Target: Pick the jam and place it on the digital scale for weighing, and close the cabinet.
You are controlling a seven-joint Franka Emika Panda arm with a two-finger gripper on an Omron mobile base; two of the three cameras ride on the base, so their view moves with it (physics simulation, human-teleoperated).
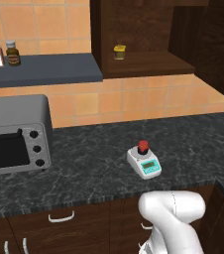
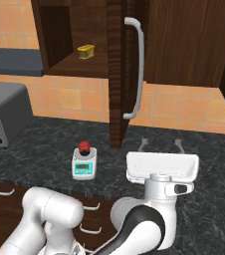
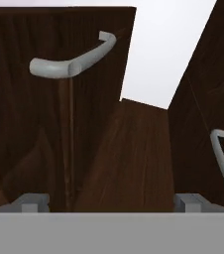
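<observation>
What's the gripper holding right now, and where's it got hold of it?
Nothing. The gripper is open and empty, its fingers spread near the cabinet door; the jam already sits on the digital scale.

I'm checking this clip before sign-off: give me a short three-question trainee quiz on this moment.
1. True or false: the jam sits on the scale.
2. The cabinet door is: A) open B) shut.
3. What stands on the cabinet shelf?

Key: 1 true. 2 A; the gripper is open, near the door's handle, touching nothing. 3 A small yellow jar.
</observation>
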